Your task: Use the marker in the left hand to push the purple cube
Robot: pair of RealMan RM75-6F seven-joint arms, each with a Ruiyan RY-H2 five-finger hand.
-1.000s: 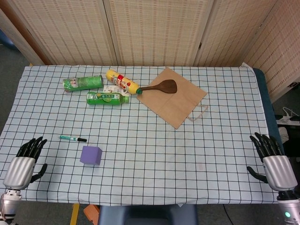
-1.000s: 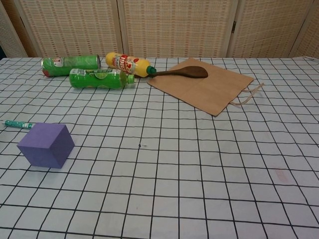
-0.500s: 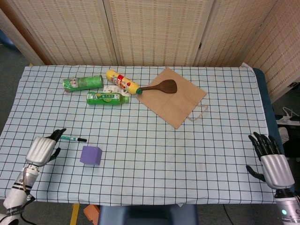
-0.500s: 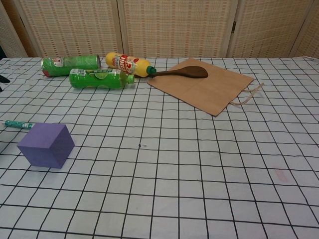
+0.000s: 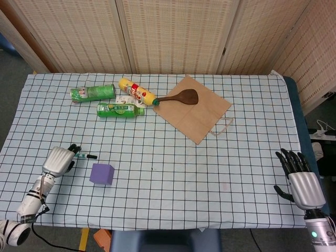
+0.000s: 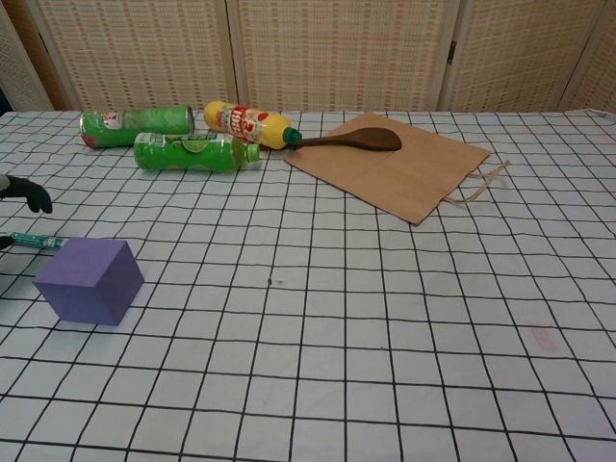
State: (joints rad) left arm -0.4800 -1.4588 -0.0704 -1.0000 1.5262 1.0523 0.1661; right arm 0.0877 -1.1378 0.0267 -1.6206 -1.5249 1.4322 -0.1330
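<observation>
Both left hand (image 5: pixel 59 159) fingers (image 6: pixel 35 195) seemingly over marker (image 5: pixel 84 156), beside purple cube (image 5: pixel 102 174).

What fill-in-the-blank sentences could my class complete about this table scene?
1. The wooden spoon rests partly on the brown paper ____.
2. The cube near the marker is coloured ____.
3. The hand reaching over the marker is the robot's ____ hand.
4. The right hand holds ____.

Missing words: bag; purple; left; nothing
</observation>
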